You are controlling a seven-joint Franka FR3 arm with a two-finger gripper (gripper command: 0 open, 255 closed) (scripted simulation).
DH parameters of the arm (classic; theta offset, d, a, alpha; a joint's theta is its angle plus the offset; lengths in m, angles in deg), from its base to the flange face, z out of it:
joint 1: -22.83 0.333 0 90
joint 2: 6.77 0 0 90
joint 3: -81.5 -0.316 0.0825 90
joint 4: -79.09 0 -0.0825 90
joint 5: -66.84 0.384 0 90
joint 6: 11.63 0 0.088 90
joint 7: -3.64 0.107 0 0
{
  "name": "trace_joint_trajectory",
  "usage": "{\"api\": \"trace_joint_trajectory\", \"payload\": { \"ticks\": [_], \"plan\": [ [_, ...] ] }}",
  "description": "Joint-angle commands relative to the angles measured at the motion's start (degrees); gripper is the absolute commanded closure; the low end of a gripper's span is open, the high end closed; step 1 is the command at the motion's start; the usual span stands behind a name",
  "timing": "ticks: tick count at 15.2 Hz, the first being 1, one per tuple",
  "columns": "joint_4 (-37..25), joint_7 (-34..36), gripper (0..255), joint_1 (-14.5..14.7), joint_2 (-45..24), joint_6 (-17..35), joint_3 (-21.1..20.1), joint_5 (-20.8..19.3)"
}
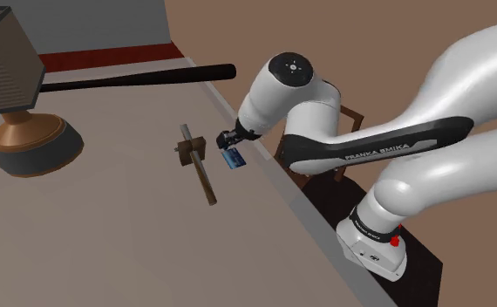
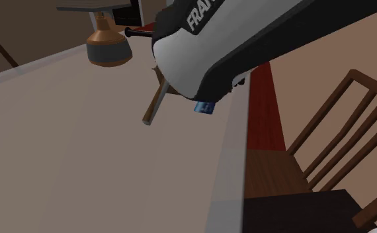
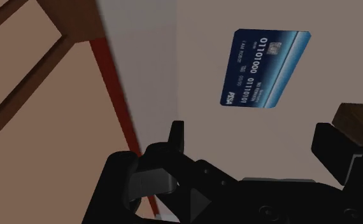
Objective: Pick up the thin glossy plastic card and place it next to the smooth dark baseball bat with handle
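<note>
Pale table (image 1: 107, 227) under brown walls; the claw (image 3: 251, 130) hangs over the card (image 3: 263, 69) near the table's edge.

The claw's fingers stand spread and touch nothing. The blue card lies flat on the table just ahead of them, in line with the gap and free of both. A wooden tool (image 1: 201, 170) lies just beside the claw on one side. On the other side, past the table's edge, is a chair (image 2: 273, 173). The black bat (image 1: 142, 78) lies along the table's far edge, well beyond the claw and apart from the card. A lamp (image 1: 30, 139) stands farther off, past the tool.
</note>
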Motion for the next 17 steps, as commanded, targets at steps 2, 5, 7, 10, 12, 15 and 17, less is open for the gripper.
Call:
{"api": "trace_joint_trajectory", "payload": {
  "ticks": [2,5,7,10,12,15,17],
  "plan": [
    [-0.4,6.32,0,-5.75,-3.21,5.46,-6.35,-3.33],
    [-0.37,7.67,0,-8.93,-5.5,8.23,-8.5,-5.22],
    [-0.44,8.72,0,-11.36,-7.03,10.03,-10.19,-6.69],
    [-0.55,9.63,0,-13.49,-8.23,11.42,-11.71,-7.96],
    [-0.55,9.63,0,-13.49,-8.23,11.42,-11.71,-7.96],
    [-0.55,9.63,0,-13.49,-8.23,11.42,-11.71,-7.96],
    [-0.54,9.62,255,-13.47,-8.22,11.41,-11.69,-7.94]
  ]
}}
